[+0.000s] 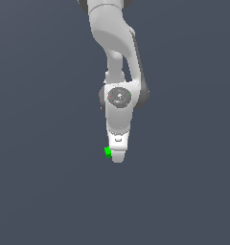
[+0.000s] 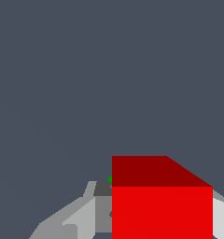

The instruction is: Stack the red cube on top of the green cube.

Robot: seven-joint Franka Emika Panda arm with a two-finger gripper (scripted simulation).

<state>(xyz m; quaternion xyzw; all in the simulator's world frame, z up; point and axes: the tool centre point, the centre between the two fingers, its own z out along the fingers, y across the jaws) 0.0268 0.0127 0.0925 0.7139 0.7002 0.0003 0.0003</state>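
Note:
In the wrist view the red cube (image 2: 162, 205) fills the space between my gripper's grey fingers (image 2: 81, 217), which close on it from both sides. A thin sliver of the green cube (image 2: 109, 179) shows just past the red cube's edge. In the exterior view my white gripper (image 1: 118, 156) points down. The green cube (image 1: 108, 152) peeks out at its side, on the exterior view's left, partly covered by the gripper. The red cube is hidden behind the gripper in the exterior view. I cannot tell whether the red cube touches the green one.
A plain dark grey surface (image 1: 50, 182) lies all around. The white arm (image 1: 114, 43) comes down from the top of the exterior view.

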